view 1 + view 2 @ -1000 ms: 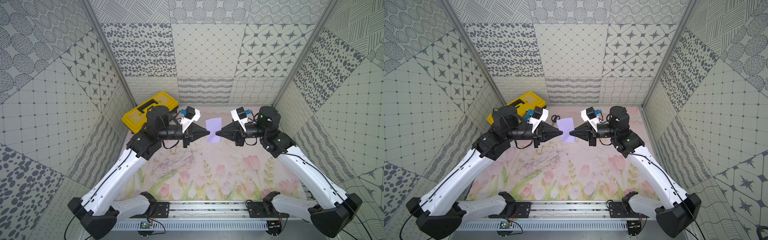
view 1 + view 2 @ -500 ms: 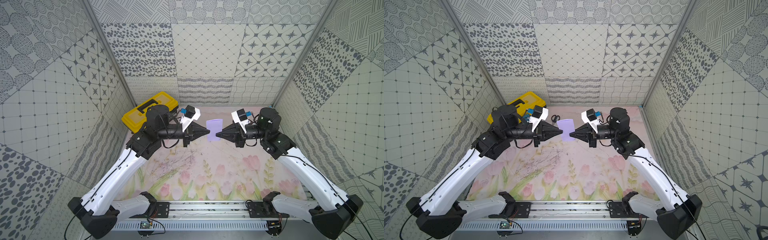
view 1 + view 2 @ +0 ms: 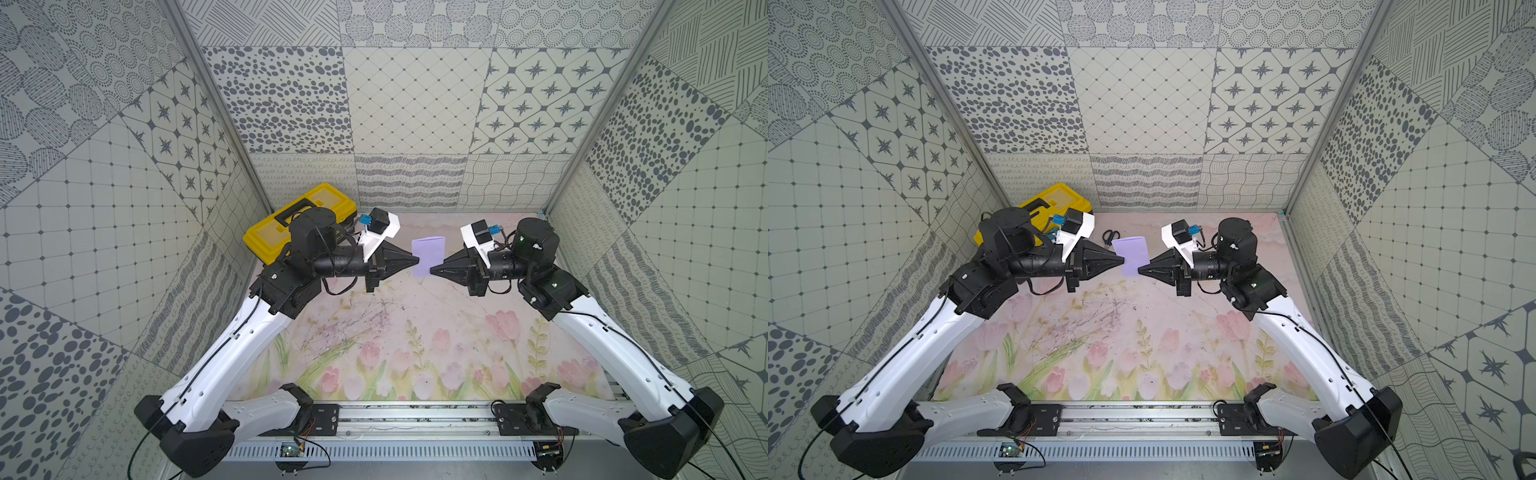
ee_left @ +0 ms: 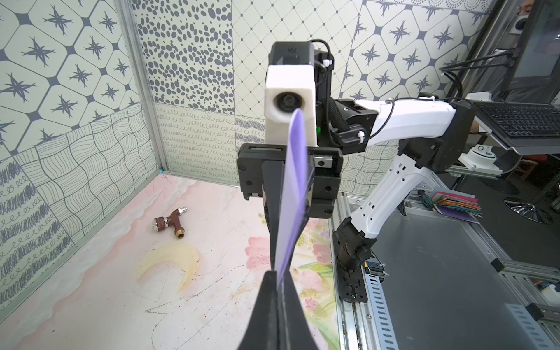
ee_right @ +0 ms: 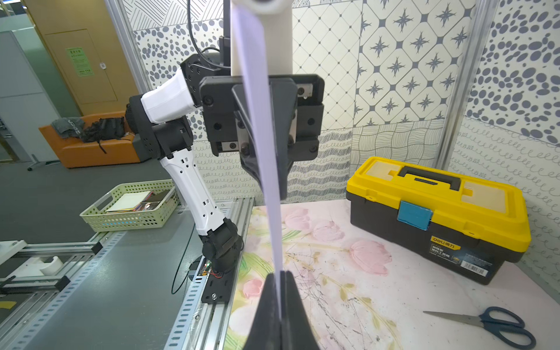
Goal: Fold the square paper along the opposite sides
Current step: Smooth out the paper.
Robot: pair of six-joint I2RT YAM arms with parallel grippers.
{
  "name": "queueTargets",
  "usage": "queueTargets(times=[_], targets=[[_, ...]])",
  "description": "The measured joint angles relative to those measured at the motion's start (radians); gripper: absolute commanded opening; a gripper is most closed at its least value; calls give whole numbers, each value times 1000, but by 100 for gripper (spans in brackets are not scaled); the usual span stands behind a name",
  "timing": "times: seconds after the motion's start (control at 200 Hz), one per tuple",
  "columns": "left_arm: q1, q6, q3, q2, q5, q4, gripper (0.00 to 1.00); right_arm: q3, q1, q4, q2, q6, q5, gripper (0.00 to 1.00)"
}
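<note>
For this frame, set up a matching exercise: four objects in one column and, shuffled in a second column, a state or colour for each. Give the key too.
Objects
1. square paper
2. toolbox
3. scissors
4. tap fitting

States or colours
A. lies flat on the mat, blades shut
B. maroon body, brass end
C. held off the mat between the left pincer and the right pincer
D. yellow lid closed, in the far left corner

Pairs: 1-C, 2-D, 3-A, 4-B
</note>
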Motion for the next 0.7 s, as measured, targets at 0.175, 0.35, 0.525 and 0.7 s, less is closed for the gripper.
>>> queueTargets(times=[0.175,0.35,0.525,0.7], targets=[[0,5,6,-1,-1,-7,0,-5,0,8,0,4,6,0],[0,9,9,-3,-3,-21,0,-8,0,9,0,5,6,15],[0,13,10,-7,-8,-27,0,-13,1,9,-2,3,8,0],[0,13,11,-10,-12,-33,0,-19,2,19,-3,2,13,0]])
